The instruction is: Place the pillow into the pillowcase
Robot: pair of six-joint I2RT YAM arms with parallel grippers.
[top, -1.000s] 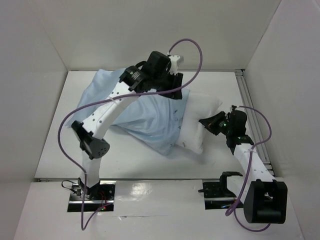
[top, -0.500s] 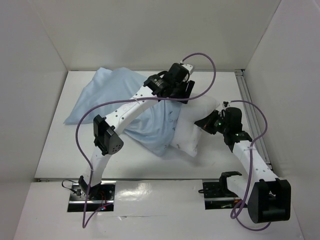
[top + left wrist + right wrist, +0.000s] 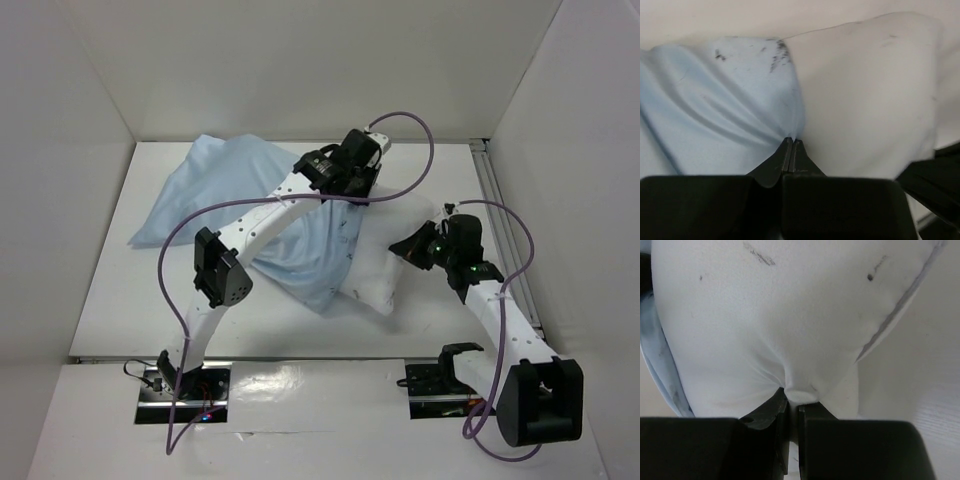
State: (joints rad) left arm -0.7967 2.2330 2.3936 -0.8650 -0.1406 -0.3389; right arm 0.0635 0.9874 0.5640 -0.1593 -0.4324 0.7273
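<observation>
Here, in the overhead view, the pillow [image 3: 385, 275] lies right of centre on the table [image 3: 110, 300]. Its left part is covered by the pillowcase [image 3: 215, 185], which spreads toward the upper left of the frame. The left gripper [image 3: 352, 192] sits at upper centre, where blue cloth meets white. Its wrist camera shows the fingers pressed together at lower centre, pinching the pillowcase's edge. Creases in the blue fabric run into the tips, and the pillow fills the right half of that picture. The right gripper [image 3: 408, 247] is at the pillow's right end. Seen from its wrist, it is clamped on a small bunched fold of the pillow at lower centre, with a sliver of pillowcase at the left edge.

How far the pillow reaches inside the pillowcase cannot be told, because the left arm [image 3: 255, 225] crosses the cloth. Dark marks on both fabrics are blurred close up.

The table is white and matte, boxed in by plain white walls [image 3: 300, 70]. A metal rail [image 3: 497, 200] runs along the right side, and purple cables [image 3: 400, 118] loop above.
</observation>
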